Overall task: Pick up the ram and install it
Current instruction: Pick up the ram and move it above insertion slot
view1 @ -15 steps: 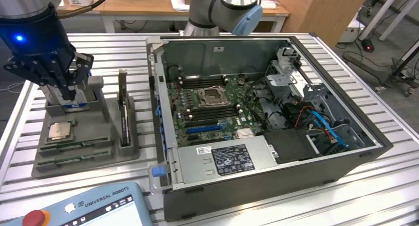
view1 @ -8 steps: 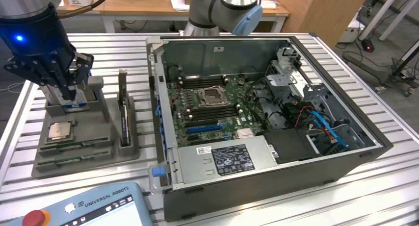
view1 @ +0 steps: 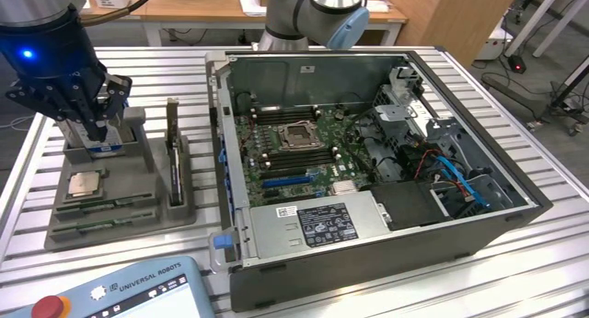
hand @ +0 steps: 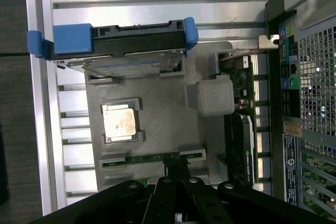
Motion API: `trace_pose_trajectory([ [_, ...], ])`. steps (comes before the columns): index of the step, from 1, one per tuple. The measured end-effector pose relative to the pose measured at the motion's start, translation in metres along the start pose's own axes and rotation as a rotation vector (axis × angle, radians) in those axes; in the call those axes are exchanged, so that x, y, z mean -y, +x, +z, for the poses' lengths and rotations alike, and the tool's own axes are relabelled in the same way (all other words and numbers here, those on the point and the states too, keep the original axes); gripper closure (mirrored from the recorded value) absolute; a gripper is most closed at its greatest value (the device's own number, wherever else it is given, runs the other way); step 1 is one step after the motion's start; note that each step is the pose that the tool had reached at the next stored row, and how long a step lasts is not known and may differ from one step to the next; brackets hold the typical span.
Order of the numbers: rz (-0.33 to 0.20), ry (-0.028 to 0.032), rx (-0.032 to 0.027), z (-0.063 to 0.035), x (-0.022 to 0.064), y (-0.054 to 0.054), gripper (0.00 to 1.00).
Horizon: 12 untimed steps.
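While the ram (hand: 152,158) sits in the tray (hand: 157,127) under the fingertips (hand: 169,174) | your gripper (hand: 176,167) closed, empty | you have pickup and install outstanding.

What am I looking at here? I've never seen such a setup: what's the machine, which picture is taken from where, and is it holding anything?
The machine is a single robot arm that ends in a black fingered tool. The exterior view comes from a camera off the arm, looking down at a slatted metal table. The wrist view comes from a camera on the arm's wrist, looking past the tool at the parts below.

On the table are an open computer case and, at the exterior view's left, a grey holder. The holder carries a square silver processor, a dark expansion card on edge, a drive with blue clips, and the ram, a thin green stick in its slot.

The tool is shut and hangs above the holder. It holds nothing that I can see.
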<state>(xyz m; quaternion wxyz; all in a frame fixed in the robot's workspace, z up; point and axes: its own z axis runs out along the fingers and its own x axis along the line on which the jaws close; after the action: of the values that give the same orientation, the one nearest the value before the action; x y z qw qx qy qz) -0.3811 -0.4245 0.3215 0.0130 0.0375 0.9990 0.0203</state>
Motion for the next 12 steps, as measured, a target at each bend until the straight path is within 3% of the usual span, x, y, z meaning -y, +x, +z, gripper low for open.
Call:
trace_pose_trajectory([
  [12, 0.0, -0.0001, 0.0001, 0.0089, 0.0004, 0.0002, 0.9],
])
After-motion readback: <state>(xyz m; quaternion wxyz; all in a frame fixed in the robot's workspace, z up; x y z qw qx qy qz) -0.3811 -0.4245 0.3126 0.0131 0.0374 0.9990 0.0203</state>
